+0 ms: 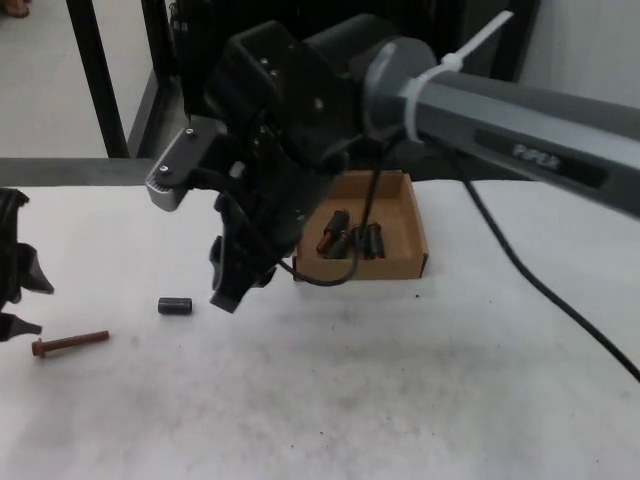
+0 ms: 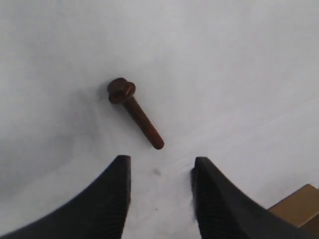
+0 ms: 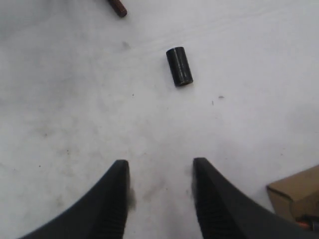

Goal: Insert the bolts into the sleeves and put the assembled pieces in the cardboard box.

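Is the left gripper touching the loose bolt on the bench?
Apart. In the left wrist view the left gripper is open, and a strip of bare bench lies between its fingertips and the threaded end of the bolt.

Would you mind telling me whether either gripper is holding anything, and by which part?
Nothing is held. Both the left gripper and the right gripper are open and empty; the bolt and the sleeve lie loose on the bench.

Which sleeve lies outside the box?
The lone black sleeve on the bench, between the bolt and the box. The other sleeves lie inside the box.
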